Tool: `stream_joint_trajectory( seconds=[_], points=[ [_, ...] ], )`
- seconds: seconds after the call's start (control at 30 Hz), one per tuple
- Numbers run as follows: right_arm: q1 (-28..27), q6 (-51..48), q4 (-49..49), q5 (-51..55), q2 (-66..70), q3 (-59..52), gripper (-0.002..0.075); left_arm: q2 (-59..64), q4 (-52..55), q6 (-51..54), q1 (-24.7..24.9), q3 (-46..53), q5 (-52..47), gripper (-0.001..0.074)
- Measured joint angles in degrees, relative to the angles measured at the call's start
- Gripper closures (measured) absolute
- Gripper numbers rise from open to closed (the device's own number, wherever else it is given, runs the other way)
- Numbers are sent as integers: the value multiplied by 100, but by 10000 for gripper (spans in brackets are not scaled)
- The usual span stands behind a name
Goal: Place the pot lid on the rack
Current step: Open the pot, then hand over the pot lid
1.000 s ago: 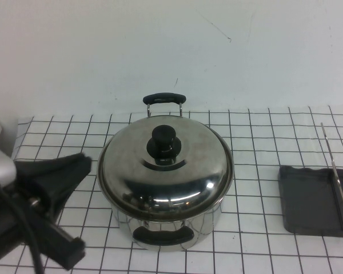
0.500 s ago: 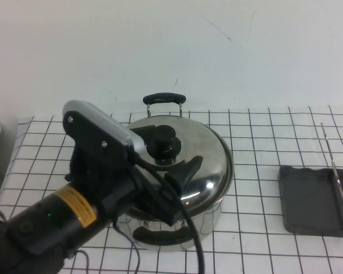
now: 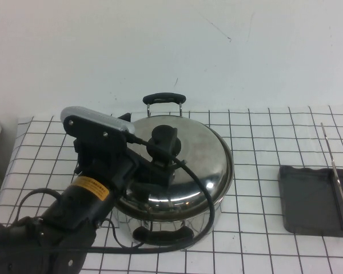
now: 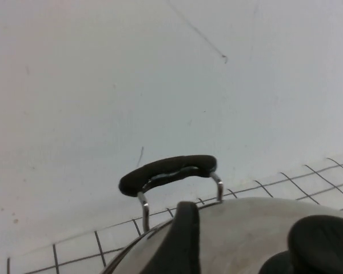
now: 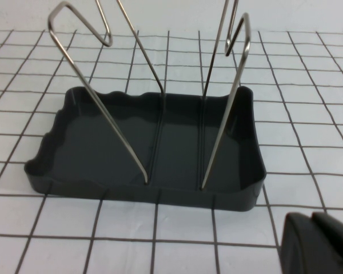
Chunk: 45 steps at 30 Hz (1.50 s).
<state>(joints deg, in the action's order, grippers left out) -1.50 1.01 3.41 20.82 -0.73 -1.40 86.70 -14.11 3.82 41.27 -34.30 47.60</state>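
White gridded tabletop below a pale wall, left arm at the pot.

Left gripper (image 3: pixel 160 157) sits on the domed mirror-shiny steel pot lid (image 3: pixel 197 157), its black fingers (image 4: pixel 180 240) spread either side of the black round knob (image 3: pixel 164 140), not clenched. That lid rests on the deep steel pot (image 3: pixel 171 225). Well apart to the right stands the dark grey wavy-rimmed rack (image 3: pixel 308 200) with wire rods. Just beside it, the right gripper (image 5: pixel 320 242) shows only a black tip; it is shut, empty.

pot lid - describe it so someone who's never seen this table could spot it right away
On the checkered table, find the big steel pot with black handles, left of the dark rack. The pot lid caps it, with the left pincer at its centre; the right pincer sits near the rack. Unlike the pot, it is a mirror-shiny dome with one black round knob.
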Motion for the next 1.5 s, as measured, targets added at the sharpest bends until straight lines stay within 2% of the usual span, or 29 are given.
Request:
stream_joint_trajectory(
  seconds=[0.33,0.63,0.73,0.8,0.93,1.13,1.37,1.5],
  points=[
    [0,0,0,0,0,0,730,413,924,-717,-182,-385,110,52],
    [0,0,0,0,0,0,730,821,923,-782,-182,-421,98,70],
    [0,0,0,0,0,0,730,874,923,-837,-182,-421,124,140],
    [0,0,0,0,0,0,730,883,923,-847,-196,-421,136,215],
    [0,0,0,0,0,0,730,883,929,-856,-196,-453,189,416],
    [0,0,0,0,0,0,730,711,1229,-856,-207,-453,23,412],
    [0,0,0,0,0,0,730,-290,2124,-906,-207,-677,-215,412],
    [0,0,0,0,0,0,730,-891,2341,-1517,-207,-732,-204,412]
  ],
)
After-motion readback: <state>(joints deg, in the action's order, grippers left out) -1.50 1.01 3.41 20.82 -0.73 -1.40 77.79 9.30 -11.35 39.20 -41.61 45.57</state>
